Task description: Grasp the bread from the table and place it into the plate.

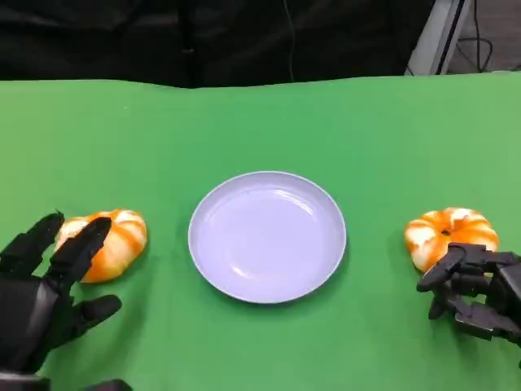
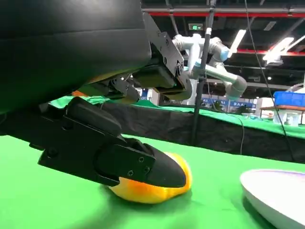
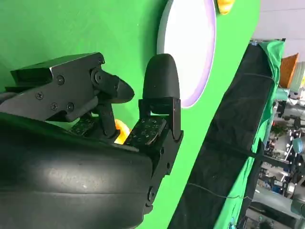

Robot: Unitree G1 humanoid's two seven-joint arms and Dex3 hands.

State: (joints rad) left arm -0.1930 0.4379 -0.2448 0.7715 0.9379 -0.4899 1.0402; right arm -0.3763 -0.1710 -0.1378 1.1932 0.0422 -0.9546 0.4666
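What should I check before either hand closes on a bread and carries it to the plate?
1. Round pale lavender plate free to receive bread: ok, nothing lies in it.
2. Left hand holding nothing, fingers spread: ok.
3. Left hand over the left orange-and-white glazed bread: ok; contact cannot tell.
4. Right hand at the right orange-and-white glazed bread: ok, just beside it; contact cannot tell.
5. Green tablecloth between breads and plate unobstructed: ok.
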